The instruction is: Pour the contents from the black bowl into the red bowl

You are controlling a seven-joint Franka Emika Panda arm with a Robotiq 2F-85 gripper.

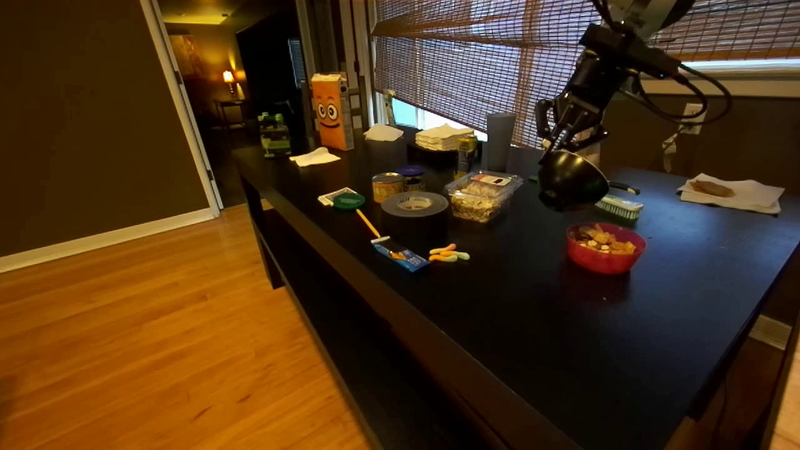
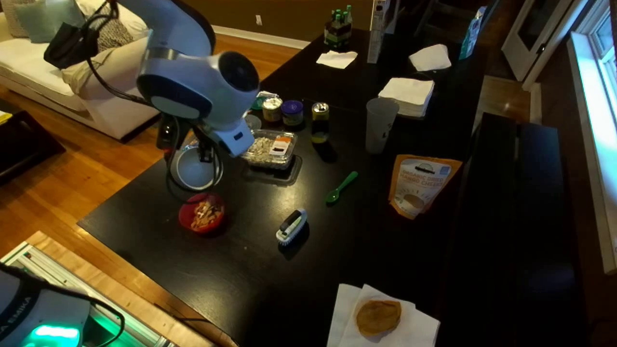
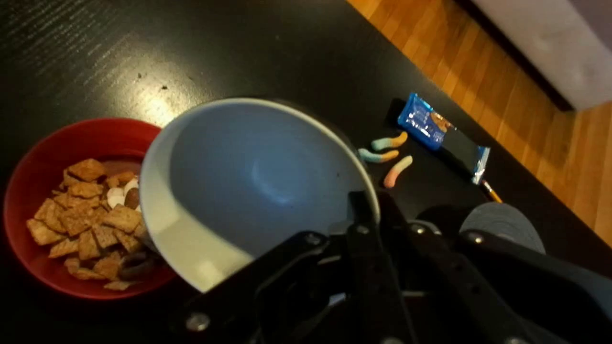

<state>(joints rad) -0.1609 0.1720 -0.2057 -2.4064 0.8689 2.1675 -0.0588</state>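
My gripper [image 3: 373,205] is shut on the rim of the black bowl [image 3: 258,172], one finger inside and one outside. That bowl hangs tilted in the air; its pale inside shows only a few tiny specks. In an exterior view its glossy black outside [image 1: 574,181] faces the camera, above and slightly behind the red bowl [image 1: 603,264]. The contents [image 3: 91,220], orange-brown cereal squares with some whitish and dark bits, lie in the red bowl on the table. In the wrist view the tilted bowl's edge hides part of the red bowl [image 3: 24,200].
A scrub brush [image 1: 619,207] stands close behind the red bowl. A clear plastic box [image 1: 481,197], a tape roll [image 1: 414,204], gummy worms [image 1: 449,253] and a blue packet [image 1: 400,253] lie to one side. A green spoon [image 2: 341,187] and a tall cup [image 2: 379,126] are farther off.
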